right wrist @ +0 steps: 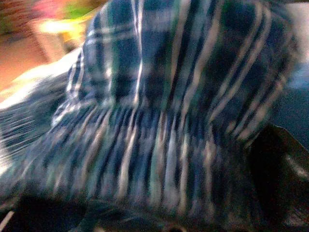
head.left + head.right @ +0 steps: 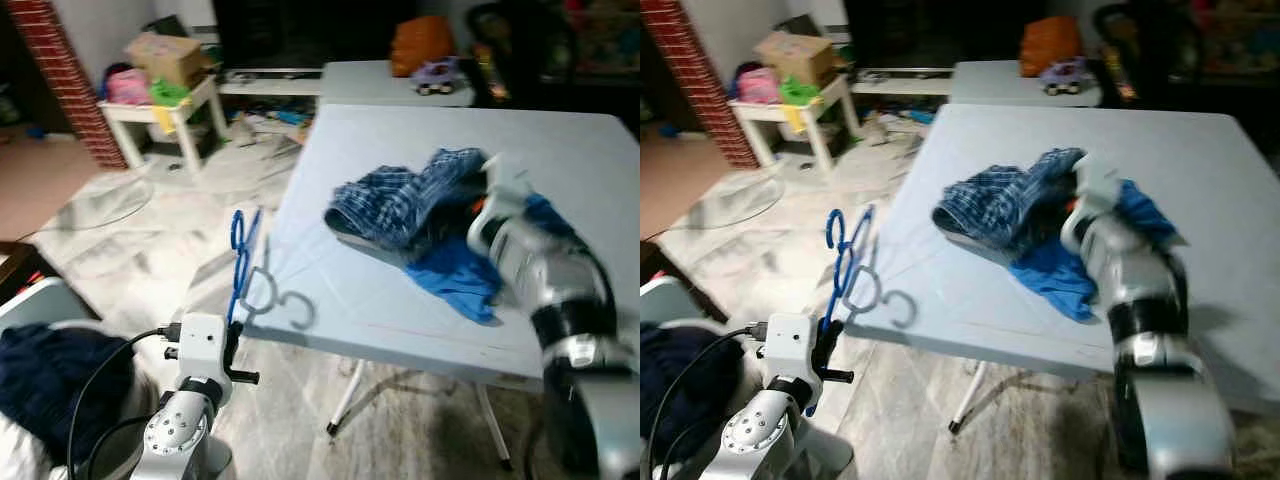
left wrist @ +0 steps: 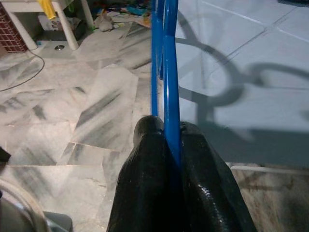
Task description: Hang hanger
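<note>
A blue hanger (image 2: 240, 250) stands upright just off the left edge of the pale blue table (image 2: 400, 310), throwing a hook-shaped shadow on the tabletop. My left gripper (image 3: 166, 126) is shut on its lower bar, above table height. A crumpled pair of blue plaid shorts (image 2: 400, 205) lies mid-table on top of a plain blue cloth (image 2: 455, 275). My right gripper (image 2: 483, 200) reaches into the right side of that pile. The plaid fabric (image 1: 159, 111) sits blurred and very close in the right wrist view, with one dark finger (image 1: 280, 164) beside it.
A small white side table with a cardboard box (image 2: 165, 60) stands far left by a brick column (image 2: 65, 75). A second table (image 2: 380, 85) behind holds a toy car (image 2: 435, 75). Dark blue clothes (image 2: 50, 380) lie at lower left. Marble floor spreads to the left.
</note>
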Robot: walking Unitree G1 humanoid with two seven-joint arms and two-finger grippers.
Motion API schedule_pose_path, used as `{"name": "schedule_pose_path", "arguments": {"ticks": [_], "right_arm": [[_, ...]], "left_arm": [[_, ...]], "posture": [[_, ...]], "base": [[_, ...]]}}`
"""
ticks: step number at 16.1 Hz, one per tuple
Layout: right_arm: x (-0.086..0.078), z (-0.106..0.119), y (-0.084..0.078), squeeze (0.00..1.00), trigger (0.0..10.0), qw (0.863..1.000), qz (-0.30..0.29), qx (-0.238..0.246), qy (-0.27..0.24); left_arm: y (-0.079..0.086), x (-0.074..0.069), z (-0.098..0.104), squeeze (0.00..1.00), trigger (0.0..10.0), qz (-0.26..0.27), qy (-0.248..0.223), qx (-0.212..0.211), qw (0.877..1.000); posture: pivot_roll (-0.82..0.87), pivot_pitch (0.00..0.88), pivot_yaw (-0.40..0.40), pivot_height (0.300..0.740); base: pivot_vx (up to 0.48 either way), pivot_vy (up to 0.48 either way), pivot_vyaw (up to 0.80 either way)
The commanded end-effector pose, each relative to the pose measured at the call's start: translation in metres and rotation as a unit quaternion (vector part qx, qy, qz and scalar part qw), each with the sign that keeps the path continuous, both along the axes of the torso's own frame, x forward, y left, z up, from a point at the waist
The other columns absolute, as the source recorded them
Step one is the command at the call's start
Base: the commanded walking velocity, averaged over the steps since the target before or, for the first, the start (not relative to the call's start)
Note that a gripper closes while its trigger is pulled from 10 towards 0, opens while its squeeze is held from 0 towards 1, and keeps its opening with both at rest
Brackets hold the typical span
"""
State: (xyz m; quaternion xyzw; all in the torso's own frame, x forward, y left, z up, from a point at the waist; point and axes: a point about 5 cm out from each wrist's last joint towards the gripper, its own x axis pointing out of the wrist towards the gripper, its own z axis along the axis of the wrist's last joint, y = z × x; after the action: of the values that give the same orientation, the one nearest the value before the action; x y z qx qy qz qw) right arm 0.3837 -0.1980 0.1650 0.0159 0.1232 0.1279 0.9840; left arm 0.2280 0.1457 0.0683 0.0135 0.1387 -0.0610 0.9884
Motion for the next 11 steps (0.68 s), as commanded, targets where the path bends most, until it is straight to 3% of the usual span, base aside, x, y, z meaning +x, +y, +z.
{"name": "schedule_pose_path", "arguments": {"ticks": [1,4,5,7,8,9,11], "right_arm": [[-0.003,0.01,-0.001,1.0,10.0,0.999,0.045,-0.008,-0.014],[-0.008,0.006,-0.017,1.0,10.0,0.996,0.063,-0.069,-0.003],[-0.014,0.004,-0.019,1.0,10.0,0.988,0.103,-0.115,-0.001],[-0.024,0.004,-0.02,1.0,10.0,0.966,0.172,-0.193,-0.011],[-0.03,0.007,-0.021,1.0,10.0,0.949,0.221,-0.225,-0.023],[-0.037,0.013,-0.023,1.0,10.0,0.931,0.272,-0.239,-0.037],[-0.042,0.016,-0.029,1.0,10.0,0.919,0.302,-0.251,-0.029]], "left_arm": [[-0.004,0.003,0.003,0.0,10.0,-0.015,-0.007,-0.002,1.0],[-0.004,0.002,0.002,0.0,10.0,-0.021,-0.004,-0.006,1.0],[-0.004,0.001,0.002,0.0,10.0,-0.023,-0.002,-0.007,1.0],[-0.004,0.0,0.001,0.0,10.0,-0.026,0.002,-0.005,1.0],[-0.004,0.0,0.001,0.0,10.0,-0.028,0.002,-0.005,1.0],[-0.004,0.0,0.001,0.0,10.0,-0.032,0.004,-0.002,0.999],[-0.004,0.0,0.001,0.0,10.0,-0.035,0.004,-0.002,0.999]], "posture": [[-0.06,0.0,0.03,0.74],[-0.06,0.0,0.036,0.74],[-0.06,0.0,0.036,0.74],[-0.06,0.0,0.038,0.74],[-0.06,0.0,0.041,0.74],[-0.06,0.0,0.042,0.74],[-0.06,0.0,0.043,0.74]], "base": [[0.0,0.0,0.0],[0.0,0.0,0.0],[0.0,0.0,0.0],[0.0,0.0,0.0],[0.0,0.0,0.0],[0.0,0.0,0.0],[0.0,0.0,0.0]]}}
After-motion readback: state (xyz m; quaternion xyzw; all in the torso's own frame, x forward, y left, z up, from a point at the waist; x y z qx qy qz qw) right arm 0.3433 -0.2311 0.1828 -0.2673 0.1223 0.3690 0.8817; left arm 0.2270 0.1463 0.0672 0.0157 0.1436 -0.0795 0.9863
